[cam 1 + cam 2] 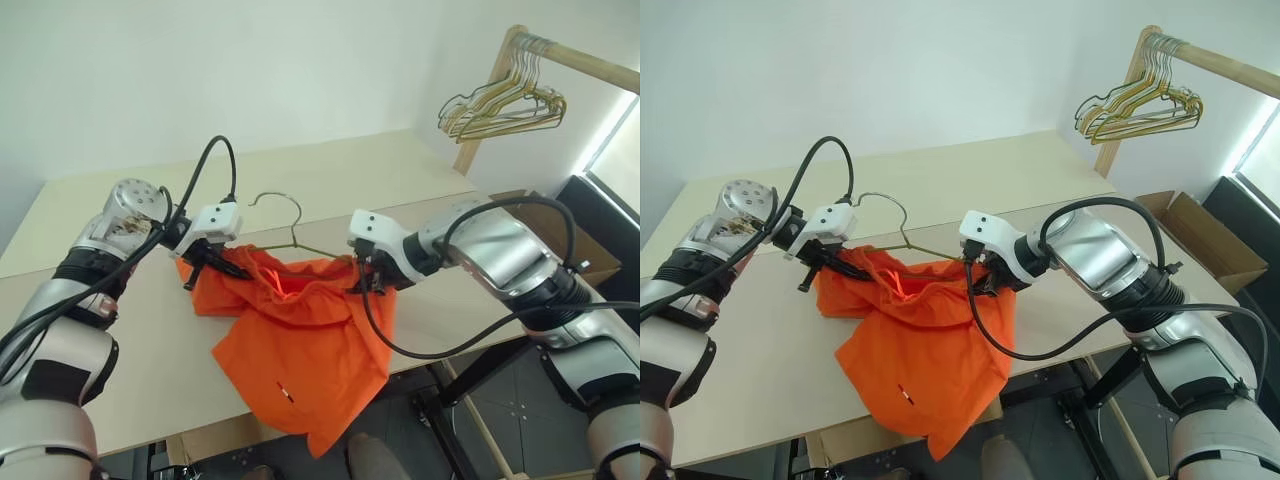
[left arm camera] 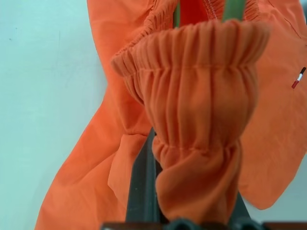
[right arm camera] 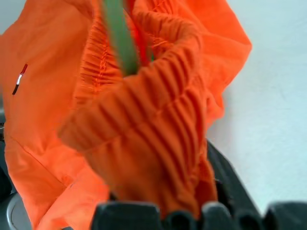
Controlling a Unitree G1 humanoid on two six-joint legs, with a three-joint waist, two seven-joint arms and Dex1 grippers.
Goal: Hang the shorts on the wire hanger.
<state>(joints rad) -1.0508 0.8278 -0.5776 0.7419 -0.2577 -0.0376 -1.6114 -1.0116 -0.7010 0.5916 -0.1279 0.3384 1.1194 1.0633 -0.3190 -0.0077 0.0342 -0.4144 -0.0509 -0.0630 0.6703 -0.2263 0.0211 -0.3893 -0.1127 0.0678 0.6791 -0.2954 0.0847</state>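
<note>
Orange fabric is hanging between the two arms: the shorts (image 1: 300, 335) are being held up by their gathered waistband over the pale worktop (image 1: 360, 180), with the legs drooping down past the worktop's near edge. The left tool (image 1: 212, 262) is clamping the waistband at one end, its fingers pressed together on a bunched fold of elastic, as the left wrist view is showing close up. The right tool (image 1: 368, 278) is gripping the opposite end of the waistband, its fingers closed on the gathered cloth. The wire hanger (image 1: 283, 225) is sitting between the two tools, its thin arms running down into the open waistband and its curved hook standing up above the fabric. In both wrist views a strip of the greenish wire is passing just behind the pinched elastic. Well apart, at the far right, a bunch of hangers (image 1: 502, 105) is hanging on a wooden rail (image 1: 585, 65), and a cardboard box (image 1: 1200, 235) is sitting beyond the worktop
</note>
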